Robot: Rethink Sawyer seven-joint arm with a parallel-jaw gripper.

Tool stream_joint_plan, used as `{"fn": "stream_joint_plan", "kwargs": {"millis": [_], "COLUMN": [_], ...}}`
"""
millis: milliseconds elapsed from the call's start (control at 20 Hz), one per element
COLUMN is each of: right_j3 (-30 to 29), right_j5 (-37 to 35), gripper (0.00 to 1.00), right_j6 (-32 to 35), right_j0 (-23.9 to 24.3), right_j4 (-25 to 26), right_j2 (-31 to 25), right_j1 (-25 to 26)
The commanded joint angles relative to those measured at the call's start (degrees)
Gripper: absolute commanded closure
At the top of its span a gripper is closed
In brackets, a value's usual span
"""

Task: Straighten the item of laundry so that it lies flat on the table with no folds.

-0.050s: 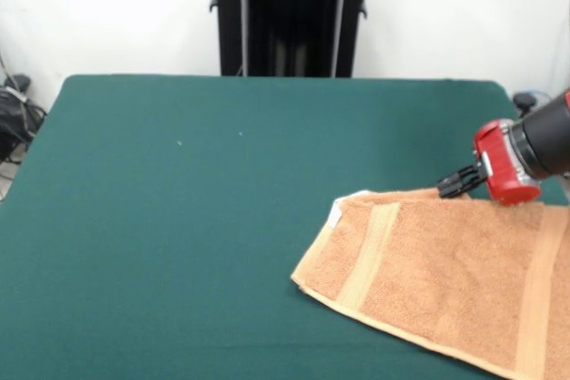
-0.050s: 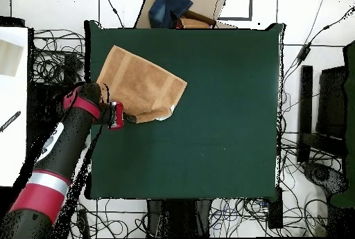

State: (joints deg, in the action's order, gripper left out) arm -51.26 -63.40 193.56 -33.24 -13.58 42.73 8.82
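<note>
In the front view, nearest my camera, I saw the orange-tan terry towel lying at the right side of the dark green table, running off the right and lower edges of the picture. Two paler woven bands crossed it, one near its left end and one near the right edge of the view. A bit of white, apparently its loop tag, showed at the upper left corner, where the cloth looked doubled under along the far edge. Just behind that far edge I saw the gripper, black-tipped on a red wrist collar, reaching in from the right and lying low, at or touching the towel's border. I could not tell how far the jaws stood apart, nor whether they had hold of the cloth. Beyond it the felt lay bare to the far rim, and behind the table stood the black pedestal against a white wall. In the overhead view I saw the same towel near one corner of the table, turned askew to its sides, with the gripper at the towel's edge and the red and black arm stretching off over the table's side. Cables covered the floor around it.
</note>
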Motion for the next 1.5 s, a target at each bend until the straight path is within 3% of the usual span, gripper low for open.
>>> {"fn": "stream_joint_plan", "kwargs": {"millis": [50, 800, 850, 1500], "right_j3": [0.0, -1.2, -1.3, -1.0], "right_j5": [-4.3, -2.7, -2.5, -0.6], "gripper": [1.00, 1.00, 0.00, 0.00], "right_j6": [15.4, 13.6, 13.6, 13.8], "right_j0": [0.3, 0.7, 0.7, 1.0], "right_j4": [-2.8, -2.8, -2.7, -3.1], "right_j2": [-1.4, -1.3, -1.2, -1.7], "right_j1": [2.2, 2.1, 2.1, 2.4]}}
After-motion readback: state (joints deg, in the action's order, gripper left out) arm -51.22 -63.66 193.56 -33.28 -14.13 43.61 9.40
